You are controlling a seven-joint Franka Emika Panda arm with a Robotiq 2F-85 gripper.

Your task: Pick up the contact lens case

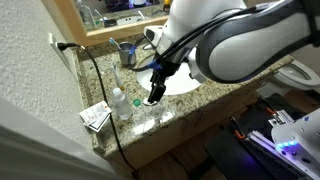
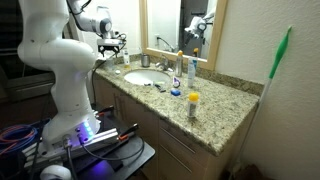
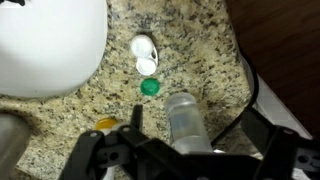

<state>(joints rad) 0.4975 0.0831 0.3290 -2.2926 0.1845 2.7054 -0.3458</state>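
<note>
The contact lens case (image 3: 145, 55) is a small white two-cup case lying flat on the speckled granite counter (image 3: 200, 50), just beside the white sink basin (image 3: 45, 45). A small green cap (image 3: 150, 87) lies just below it in the wrist view. A clear bottle (image 3: 185, 122) stands between the case and my fingers; it also shows in an exterior view (image 1: 120, 103). My gripper (image 3: 198, 140) is open and empty, hovering above the counter near the sink (image 1: 155, 92). The case is visible as a small white shape in an exterior view.
A black cable (image 3: 245, 95) runs along the counter's edge next to a wall. A yellow object (image 3: 105, 123) lies near the bottle. A white packet (image 1: 97, 117) sits at the counter corner. A yellow-capped bottle (image 2: 194, 103) and the faucet (image 2: 168, 60) stand nearby.
</note>
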